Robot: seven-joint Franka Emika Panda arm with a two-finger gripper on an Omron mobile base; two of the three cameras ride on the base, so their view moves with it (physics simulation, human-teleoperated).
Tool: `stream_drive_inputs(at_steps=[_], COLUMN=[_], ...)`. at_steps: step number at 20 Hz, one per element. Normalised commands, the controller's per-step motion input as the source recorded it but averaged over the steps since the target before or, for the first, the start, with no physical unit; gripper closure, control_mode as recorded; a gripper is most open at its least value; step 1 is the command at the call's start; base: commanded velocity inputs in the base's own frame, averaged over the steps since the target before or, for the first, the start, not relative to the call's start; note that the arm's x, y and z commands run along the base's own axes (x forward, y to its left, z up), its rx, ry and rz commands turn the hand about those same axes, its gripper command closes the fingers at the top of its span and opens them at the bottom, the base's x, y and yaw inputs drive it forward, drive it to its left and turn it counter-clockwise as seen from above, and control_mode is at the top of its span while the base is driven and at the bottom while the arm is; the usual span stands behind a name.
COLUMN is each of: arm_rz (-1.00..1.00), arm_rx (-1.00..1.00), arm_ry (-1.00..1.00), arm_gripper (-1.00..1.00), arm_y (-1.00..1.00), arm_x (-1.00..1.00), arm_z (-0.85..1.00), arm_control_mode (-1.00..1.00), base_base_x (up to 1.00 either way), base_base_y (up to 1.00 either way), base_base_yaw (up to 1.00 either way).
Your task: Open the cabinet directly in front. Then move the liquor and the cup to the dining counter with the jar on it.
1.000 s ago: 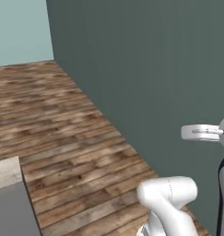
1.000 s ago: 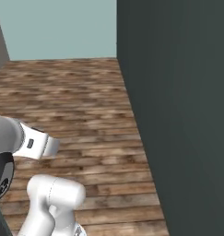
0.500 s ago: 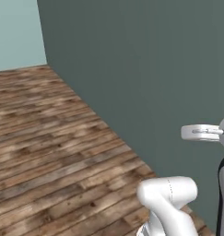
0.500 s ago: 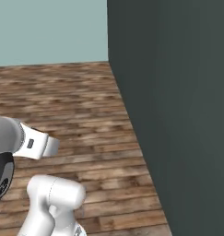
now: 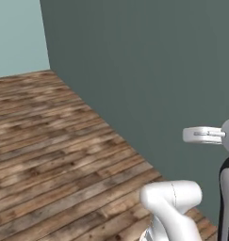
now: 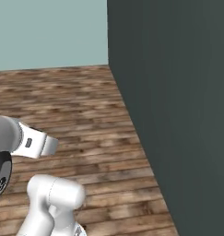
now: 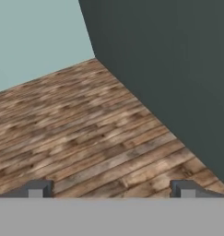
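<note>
No task thing ahead of me.
My hand (image 7: 111,196) is wide open and empty, facing wooden floor (image 7: 85,124) beside a dark wall (image 7: 178,60).

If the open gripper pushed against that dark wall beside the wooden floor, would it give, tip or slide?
Probably not. The dark wall is a flat, seamless face rising from the plank floor out of view, so it looks fixed and stiff. It shows no handle or edge, so the open gripper would likely just skid along it.
</note>
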Motion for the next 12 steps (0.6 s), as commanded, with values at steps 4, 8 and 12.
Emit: stream_drive_inputs(at_steps=[4,8,12], arm_rz=[0.00,0.00,0.00], arm_rx=[0.00,0.00,0.00], arm_ry=[0.00,0.00,0.00], arm_gripper=[-1.00,-1.00,-1.00], arm_y=[0.00,0.00,0.00], arm_x=[0.00,0.00,0.00], arm_z=[0.00,0.00,0.00], arm_control_mode=[1.00,1.00,1.00], base_base_x=[1.00,1.00,1.00], base_base_y=[0.83,0.76,0.67], base_base_yaw=[0.00,0.04,0.08])
